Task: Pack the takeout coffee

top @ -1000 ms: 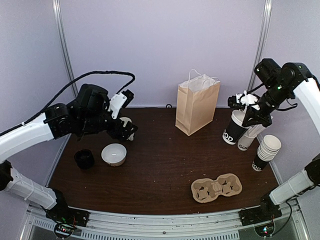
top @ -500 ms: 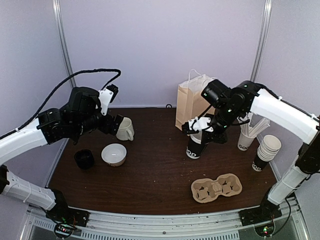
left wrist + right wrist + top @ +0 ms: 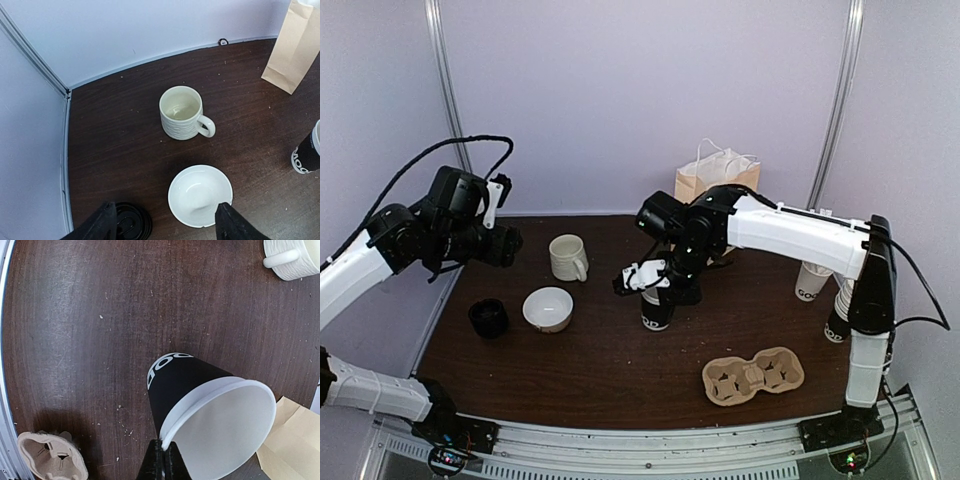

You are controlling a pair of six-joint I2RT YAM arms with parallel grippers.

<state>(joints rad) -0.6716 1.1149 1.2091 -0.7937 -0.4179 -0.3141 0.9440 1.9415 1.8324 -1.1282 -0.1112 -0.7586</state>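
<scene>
Right end effector (image 3: 163,460) pinches paper cup (image 3: 185,377) rim, arm outstretched; left end effector (image 3: 165,222) spread.

The dark wooden table (image 3: 620,370) carries 1 cream ribbed mug (image 3: 568,258), 1 white bowl (image 3: 548,308) just in front of it and the stack of black lids left of the bowl. A brown paper bag (image 3: 705,185) stands at the back, a 2-slot pulp carrier (image 3: 753,375) front right.

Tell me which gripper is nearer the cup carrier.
Right. The right gripper, shut on a cup's rim, is behind and left of the carrier. The left gripper, open, is far off at the table's left side, beyond the mug.
</scene>
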